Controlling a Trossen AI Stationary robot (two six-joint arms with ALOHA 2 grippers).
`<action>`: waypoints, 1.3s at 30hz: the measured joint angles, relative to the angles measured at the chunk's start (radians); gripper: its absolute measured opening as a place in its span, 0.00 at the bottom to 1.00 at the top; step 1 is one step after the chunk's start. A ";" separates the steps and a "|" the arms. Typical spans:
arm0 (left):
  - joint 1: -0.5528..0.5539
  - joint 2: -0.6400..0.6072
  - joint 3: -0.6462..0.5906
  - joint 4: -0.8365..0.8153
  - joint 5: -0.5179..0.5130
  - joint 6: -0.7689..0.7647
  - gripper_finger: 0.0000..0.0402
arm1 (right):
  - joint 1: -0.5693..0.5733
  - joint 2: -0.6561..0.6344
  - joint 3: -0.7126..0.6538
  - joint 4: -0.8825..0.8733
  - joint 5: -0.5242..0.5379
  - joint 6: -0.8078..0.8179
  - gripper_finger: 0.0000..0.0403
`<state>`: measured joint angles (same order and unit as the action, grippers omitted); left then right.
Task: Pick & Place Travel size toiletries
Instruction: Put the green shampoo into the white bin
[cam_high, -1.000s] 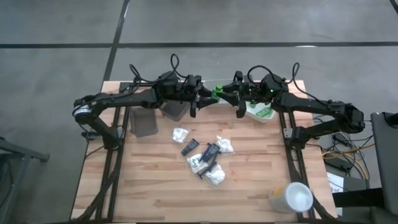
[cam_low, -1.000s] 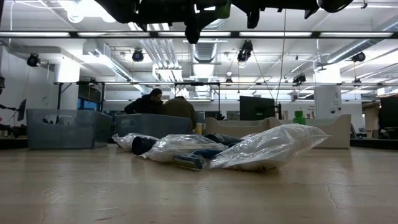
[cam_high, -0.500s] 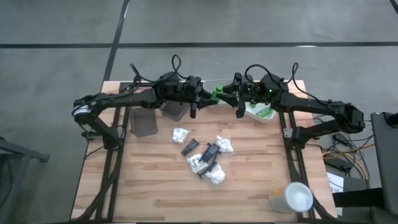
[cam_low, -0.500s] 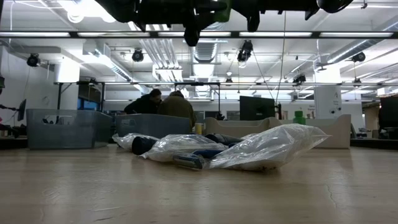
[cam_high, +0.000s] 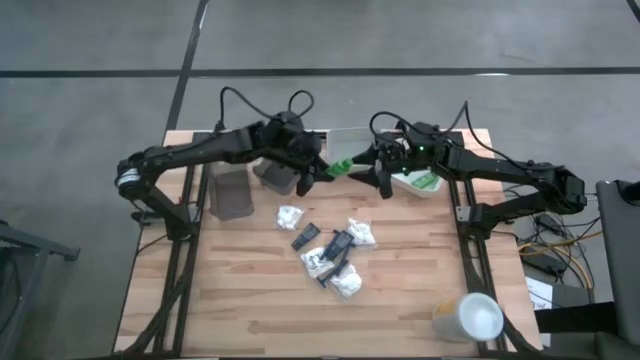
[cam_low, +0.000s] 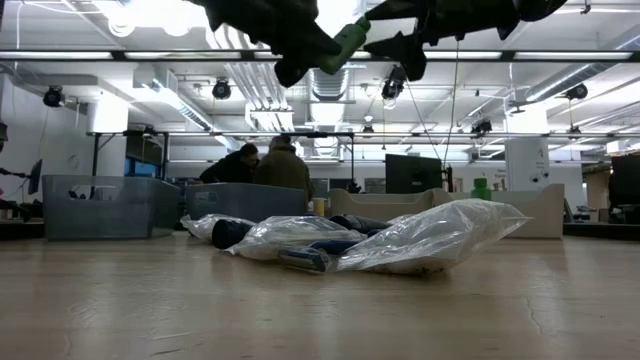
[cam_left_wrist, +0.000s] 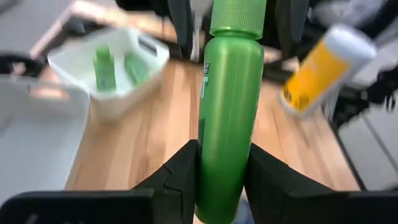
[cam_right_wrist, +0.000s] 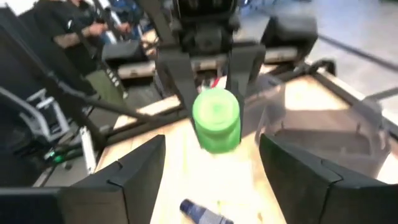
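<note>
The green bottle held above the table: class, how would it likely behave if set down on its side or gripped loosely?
The green bottle looks round and smooth, so it would probably roll on the wooden table. Its glossy wall may slip in a loose grip. The left end effector clamps its lower body, so it likely resists squeezing.

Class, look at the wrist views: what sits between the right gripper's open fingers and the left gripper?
The green bottle, clamped by the left gripper, cap toward the right gripper, whose spread fingers flank it; right wrist view shows it.
</note>
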<state>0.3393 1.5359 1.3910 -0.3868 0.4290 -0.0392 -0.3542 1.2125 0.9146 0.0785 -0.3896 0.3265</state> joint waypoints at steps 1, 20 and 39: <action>0.000 0.010 0.031 -0.064 0.002 0.020 0.27 | 0.000 0.000 0.000 -0.014 -0.005 0.000 0.65; -0.025 0.301 0.544 -0.593 -0.048 0.175 0.27 | -0.001 0.001 0.000 -0.077 -0.053 0.000 0.58; -0.051 0.333 0.601 -0.597 -0.050 0.176 0.27 | 0.000 0.001 0.000 -0.083 -0.034 -0.042 0.49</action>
<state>0.2885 1.8694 1.9919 -0.9836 0.3787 0.1365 -0.3538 1.2133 0.9146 -0.0044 -0.4236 0.2844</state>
